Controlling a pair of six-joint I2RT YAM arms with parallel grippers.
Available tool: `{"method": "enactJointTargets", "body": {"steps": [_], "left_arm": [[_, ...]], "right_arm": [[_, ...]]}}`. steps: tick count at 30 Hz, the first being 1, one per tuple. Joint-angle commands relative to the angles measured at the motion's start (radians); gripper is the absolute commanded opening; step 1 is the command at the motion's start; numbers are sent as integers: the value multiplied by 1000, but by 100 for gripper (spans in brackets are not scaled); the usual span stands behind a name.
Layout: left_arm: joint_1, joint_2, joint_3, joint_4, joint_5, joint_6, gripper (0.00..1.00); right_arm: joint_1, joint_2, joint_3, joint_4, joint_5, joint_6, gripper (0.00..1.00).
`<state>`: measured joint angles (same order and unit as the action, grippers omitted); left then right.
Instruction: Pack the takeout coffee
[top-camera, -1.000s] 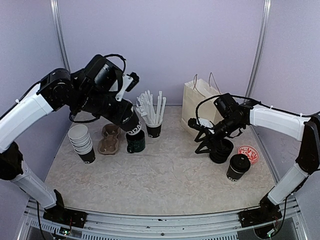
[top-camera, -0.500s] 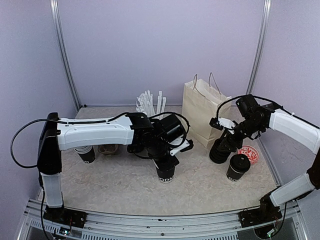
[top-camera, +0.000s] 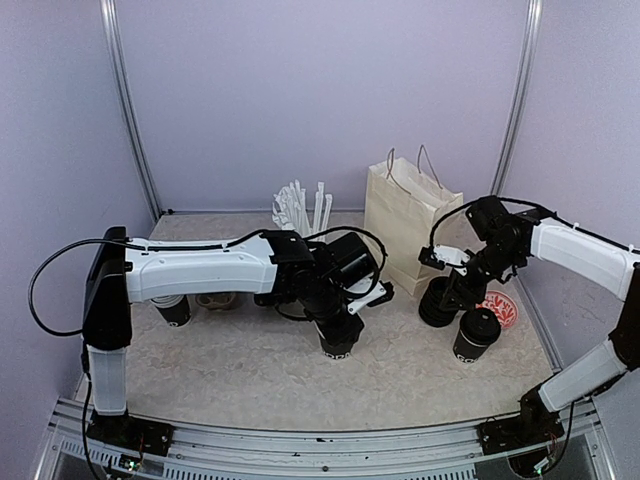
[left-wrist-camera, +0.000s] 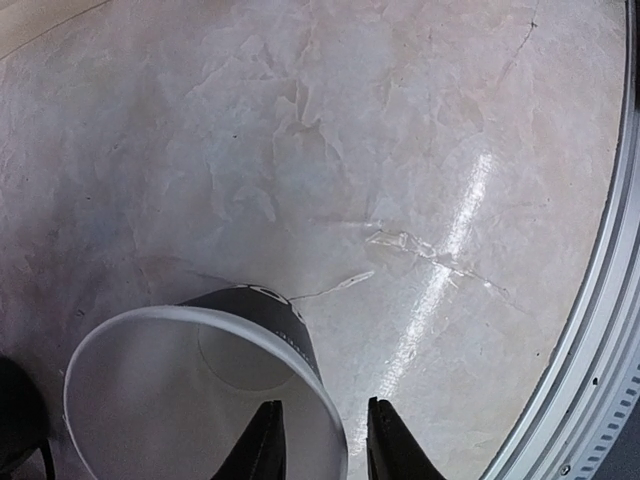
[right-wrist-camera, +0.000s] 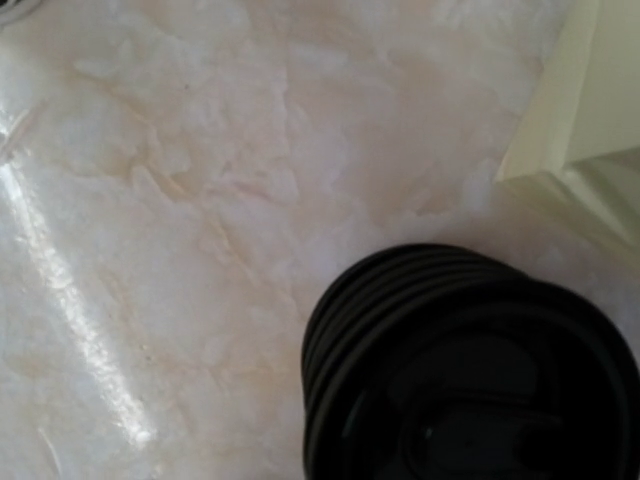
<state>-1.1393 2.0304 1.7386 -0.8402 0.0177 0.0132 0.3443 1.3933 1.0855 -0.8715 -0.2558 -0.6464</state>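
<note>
An open takeout coffee cup (top-camera: 338, 345), black with a white inner wall (left-wrist-camera: 190, 400), stands upright on the table's middle. My left gripper (top-camera: 337, 322) is right above it. In the left wrist view its jaws (left-wrist-camera: 323, 405) straddle the rim, one finger inside and one outside, with a little space on each side. A lidded cup (top-camera: 476, 335) stands at the right. Beside it is a stack of black lids (top-camera: 440, 301) (right-wrist-camera: 470, 380). My right gripper (top-camera: 452, 282) hangs just over that stack; its fingers do not show in the right wrist view.
A cream paper bag (top-camera: 408, 225) stands open behind the lids. White straws (top-camera: 298, 206) rise behind my left arm. A stack of cups (top-camera: 175, 308) and a brown carrier (top-camera: 215, 298) sit at the left, partly hidden. A red coaster (top-camera: 499, 304) lies at the right.
My left arm swung from the back left down to the table's middle, carrying the open cup, and its jaws have parted from the cup wall. My right arm moved sideways above the lid stack.
</note>
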Motion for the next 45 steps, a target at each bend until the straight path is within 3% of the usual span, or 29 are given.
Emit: {"method": "enactJointTargets", "body": {"steps": [1,9,21,30,38,45], "left_arm": [[-12,-19,27,24,-13,8,31],[-9,-129,-19,105,-76,-8,37],[6,-207,-77,168,-133,-40,38],[17,-235,-92,189,-160,-39,38],[30,-267,-124,214,-189,-46,38],[44,-320,-193,415,-278,-19,45]], "right_arm": [[-7,26,7,-15,24,-11,62],[-7,84,31,-27,32,-11,40],[-7,98,61,-31,46,9,22],[-7,118,59,-38,43,28,20],[-7,106,95,-71,13,37,8],[-7,56,141,-129,-75,40,4]]}}
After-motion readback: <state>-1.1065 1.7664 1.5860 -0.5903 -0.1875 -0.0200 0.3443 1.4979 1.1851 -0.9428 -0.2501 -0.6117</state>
